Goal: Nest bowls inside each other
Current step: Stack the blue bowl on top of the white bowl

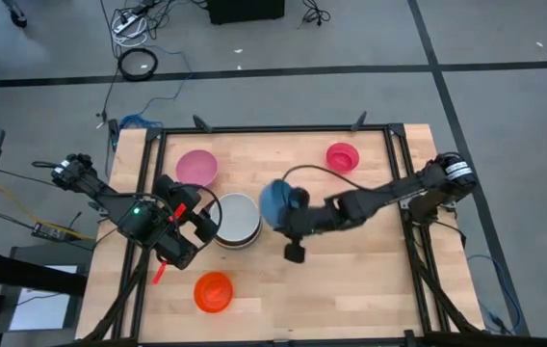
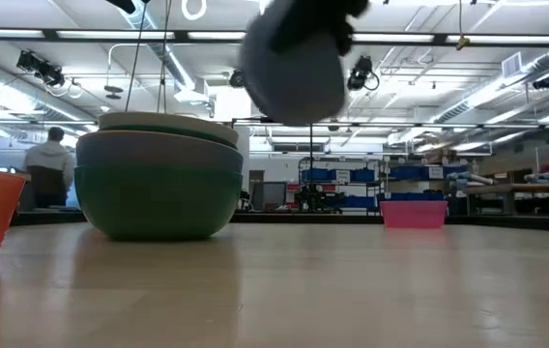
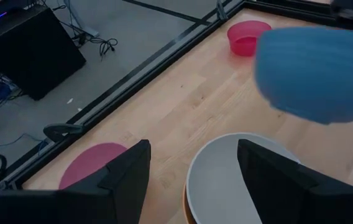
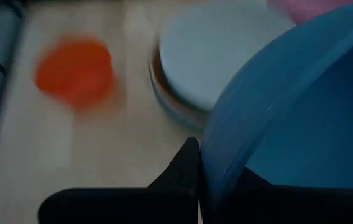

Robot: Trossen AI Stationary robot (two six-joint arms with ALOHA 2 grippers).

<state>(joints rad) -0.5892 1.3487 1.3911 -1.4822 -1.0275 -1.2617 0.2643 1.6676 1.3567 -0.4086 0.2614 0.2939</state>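
While my right tool (image 1: 291,214) is clamped shut on the rim of the blue bowl (image 1: 275,203), I hold that bowl in the air, tilted on its side, just beside the stack of nested bowls (image 1: 236,221) at the middle of the desk (image 1: 370,270). From the tool, the stack lies toward the left arm's side, close by, with a narrow gap between bowl and stack in the high view. The low view shows the blue bowl hanging well above the desk and higher than the stack's top rim, so I judge there is room to carry it across and over. It will need turning level, mouth up, before it can drop into the white bowl that tops the stack.

My left tool (image 1: 196,229) hangs well above the stack's far side, fingers (image 3: 127,180) part open and gripping nothing. That crowds the space above the stack from one side; I would watch the clearance there.

Elsewhere the pink bowl (image 1: 196,167) rests near the back edge, the magenta bowl (image 1: 343,156) farther along that edge, and the orange bowl (image 1: 214,291) toward the front. All three stand well apart from the stack, leaving open desk around it.
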